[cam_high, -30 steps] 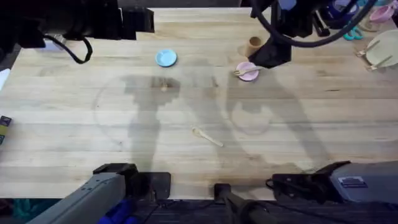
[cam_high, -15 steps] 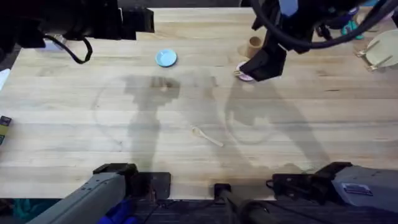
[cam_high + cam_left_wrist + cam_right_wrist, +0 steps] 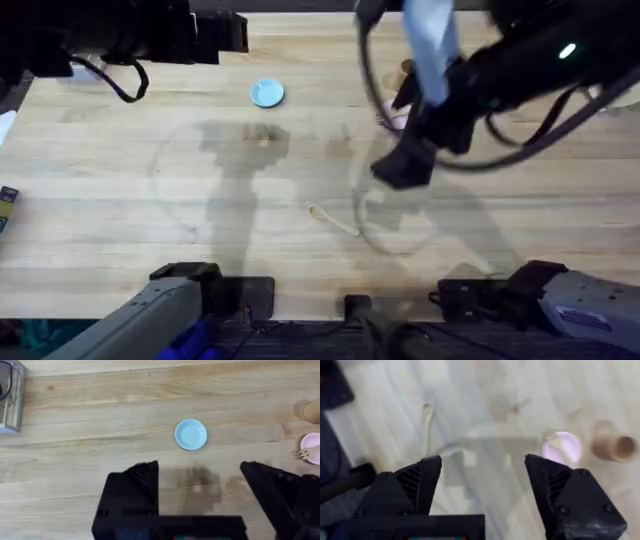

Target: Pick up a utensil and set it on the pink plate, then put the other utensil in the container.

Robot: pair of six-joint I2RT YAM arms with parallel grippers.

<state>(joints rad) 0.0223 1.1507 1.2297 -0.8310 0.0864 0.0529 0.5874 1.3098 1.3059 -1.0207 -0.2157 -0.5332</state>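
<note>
The wooden fork (image 3: 302, 453) lies on the pink plate (image 3: 313, 448), which is partly covered by my right arm in the overhead view (image 3: 391, 121). Beside the plate stands the brown container (image 3: 313, 410) (image 3: 612, 447). The wooden spoon (image 3: 331, 219) (image 3: 427, 412) lies alone on the table's near middle. My right gripper (image 3: 405, 166) (image 3: 482, 490) hangs open and empty between plate and spoon, above the table. My left gripper (image 3: 200, 490) is open and empty, held high, near the light blue plate (image 3: 266, 93).
A clear box (image 3: 10, 395) stands at the far left of the table. A small dark object (image 3: 7, 205) lies at the table's left edge. Bare wood surrounds the spoon.
My right gripper has left the pink plate and swung toward the near middle, closer to the spoon. The fork stays on the plate. The left arm has not moved.
</note>
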